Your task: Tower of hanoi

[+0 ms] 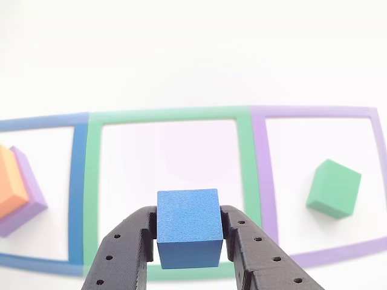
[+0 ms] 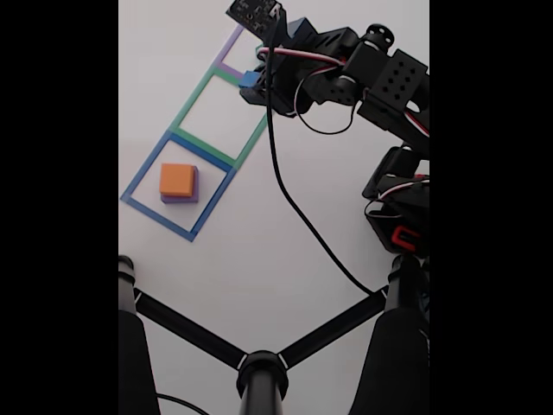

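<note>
Pinching the blue block [image 1: 187, 226] between its 2 black fingers [image 1: 124, 251], the tool [image 1: 188, 232] holds it by the left and right faces in the other view, over the near edge of the green outline [image 1: 94, 181]. That outline is the middle 1 of 3 flat square frames lying side by side on the white surface [image 1: 193, 54]: a blue outline [image 1: 77, 187] to the left and a purple outline [image 1: 261, 175] to the right.

Inside the purple outline sits the green block [image 1: 334, 188], turned at an angle to the frame and well apart from its borders. Inside the blue outline, at the left edge of the other view, the orange block [image 1: 11, 181] rests on top of the larger purple block [image 1: 29, 193].

From the fixed view, the orange block [image 2: 177, 179] sits on the purple block [image 2: 188, 198] within the blue outline [image 2: 143, 173]. The arm [image 2: 380, 82] reaches from the right toward the far frames, and the blue block [image 2: 250, 79] shows at the tool [image 2: 251, 86], near where the green outline [image 2: 194, 95] meets the purple outline [image 2: 226, 50]. A black cable [image 2: 298, 216] runs across the surface [image 2: 259, 259].
</note>
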You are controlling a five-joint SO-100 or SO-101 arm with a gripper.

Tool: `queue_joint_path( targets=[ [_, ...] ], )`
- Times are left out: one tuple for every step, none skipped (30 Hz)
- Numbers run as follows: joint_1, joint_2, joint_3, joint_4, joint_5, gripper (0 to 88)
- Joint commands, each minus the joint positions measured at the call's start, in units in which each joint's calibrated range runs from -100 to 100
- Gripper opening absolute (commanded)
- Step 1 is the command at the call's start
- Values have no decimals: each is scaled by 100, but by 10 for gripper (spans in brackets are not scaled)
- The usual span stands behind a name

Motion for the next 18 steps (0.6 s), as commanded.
queue_joint_path(
  targets=[
    [-39, 85, 1550, -3111, 0, 20],
    [-54, 213, 1750, -3500, 0, 20],
    [-77, 373, 1922, -3880, 0, 20],
    [-92, 541, 2059, -4236, 0, 20],
    [-115, 694, 2204, -4568, 0, 20],
    [-138, 830, 2331, -4843, 0, 19],
    [-191, 1054, 2486, -5304, 0, 19],
    [-230, 1279, 2604, -5790, 0, 19],
    [-268, 1511, 2676, -6106, 0, 19],
    [-283, 1719, 2704, -6341, 0, 19],
    [-298, 1992, 2749, -6689, 0, 19],
    [-306, 2248, 2785, -7045, 0, 19],
    [-313, 2529, 2804, -7417, 0, 19],
    [-313, 2785, 2813, -7692, 0, 19],
    [-291, 3065, 2776, -7951, 0, 19],
    [-275, 3290, 2731, -8121, 0, 19],
    [-252, 3538, 2676, -8324, 0, 19],
    [-237, 3819, 2613, -8566, 0, 19]
  ],
)
